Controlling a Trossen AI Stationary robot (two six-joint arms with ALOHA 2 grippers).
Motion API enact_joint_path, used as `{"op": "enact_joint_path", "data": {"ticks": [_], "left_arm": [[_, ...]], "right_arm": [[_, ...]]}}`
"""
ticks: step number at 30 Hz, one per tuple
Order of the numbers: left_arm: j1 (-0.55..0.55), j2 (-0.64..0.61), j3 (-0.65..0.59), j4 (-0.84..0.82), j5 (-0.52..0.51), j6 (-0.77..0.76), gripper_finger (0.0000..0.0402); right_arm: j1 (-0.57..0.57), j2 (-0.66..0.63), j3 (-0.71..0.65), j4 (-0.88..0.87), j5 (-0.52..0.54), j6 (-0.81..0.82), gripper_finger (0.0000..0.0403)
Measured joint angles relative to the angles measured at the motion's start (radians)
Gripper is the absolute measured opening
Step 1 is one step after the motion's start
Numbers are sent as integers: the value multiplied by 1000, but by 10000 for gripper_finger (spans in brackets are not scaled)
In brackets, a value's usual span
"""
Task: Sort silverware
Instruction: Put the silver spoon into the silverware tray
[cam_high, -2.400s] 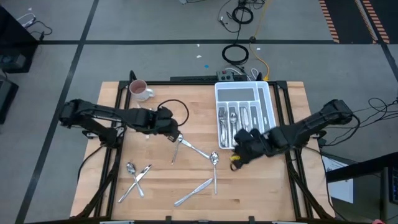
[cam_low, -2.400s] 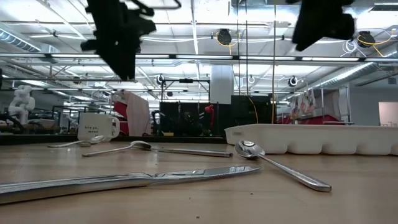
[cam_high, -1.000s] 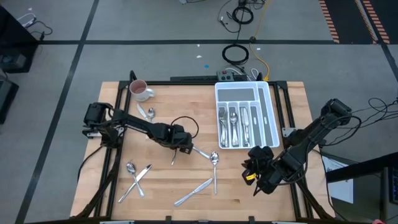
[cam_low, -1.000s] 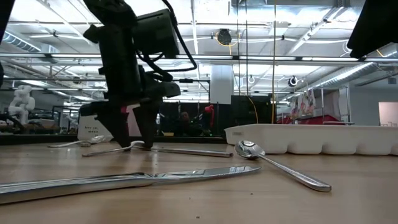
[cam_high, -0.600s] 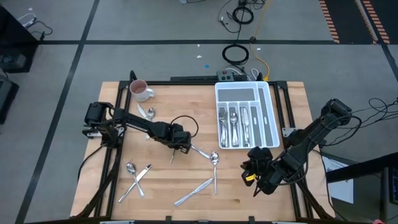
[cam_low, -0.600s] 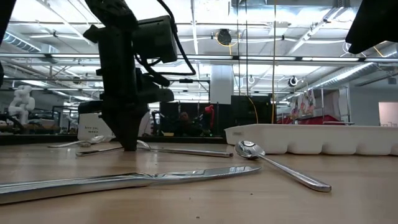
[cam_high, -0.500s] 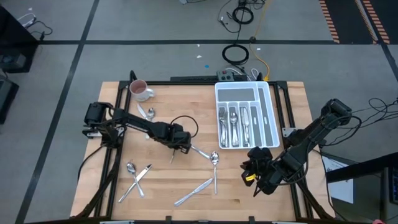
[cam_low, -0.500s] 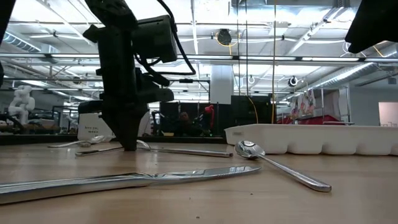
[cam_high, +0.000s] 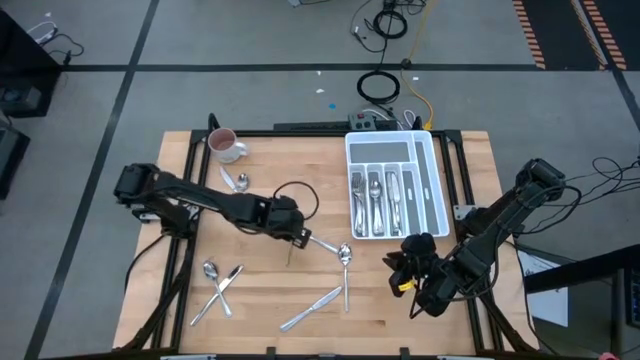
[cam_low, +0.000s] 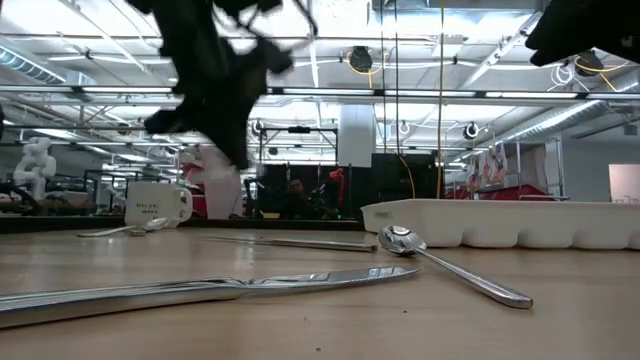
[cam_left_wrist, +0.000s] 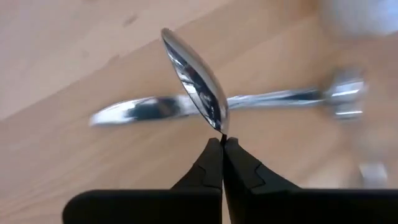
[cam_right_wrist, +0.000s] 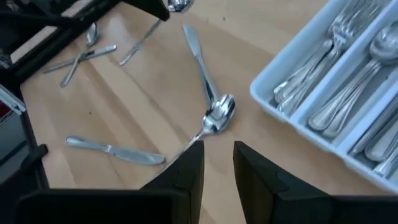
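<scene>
A shiny silver metal spoon (cam_left_wrist: 194, 78) hangs clear of the pale wooden table (cam_high: 260, 300), pinched at the neck below its bowl by the left gripper (cam_left_wrist: 222, 144), whose dark fingers are closed tight on it. In the overhead view the left gripper (cam_high: 292, 233) hovers just left of the white divided plastic tray (cam_high: 437, 180), and the spoon's handle (cam_high: 291, 252) slants down from it. Another spoon (cam_high: 344, 254) lies just below the tray's lower left corner, a slim utensil (cam_high: 320, 242) beside it. A crossed spoon and knife (cam_high: 218, 282) and a table knife (cam_high: 312, 309) lie farther from the tray, toward the table's front edge, and more silverware (cam_high: 378, 198) fills the tray's compartments. A white mug (cam_high: 224, 146) stands well left of the tray. The right gripper (cam_right_wrist: 217, 163), below the tray's lower right corner, holds nothing, its fingers slightly apart.
</scene>
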Motion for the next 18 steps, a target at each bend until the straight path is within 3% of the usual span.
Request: {"op": "enact_joint_path", "data": {"ticks": [6, 12, 18], "left_arm": [[-26, -127, 13, 267, 63, 84, 1], [-27, -161, 14, 604, 338, 183, 1], [-28, -147, 14, 985, 588, 139, 1]], "right_arm": [[-11, -1, 0, -7, 116, -126, 76], [-56, -5, 0, 31, 228, -411, 101], [-80, -27, 0, 204, 435, -771, 136]]}}
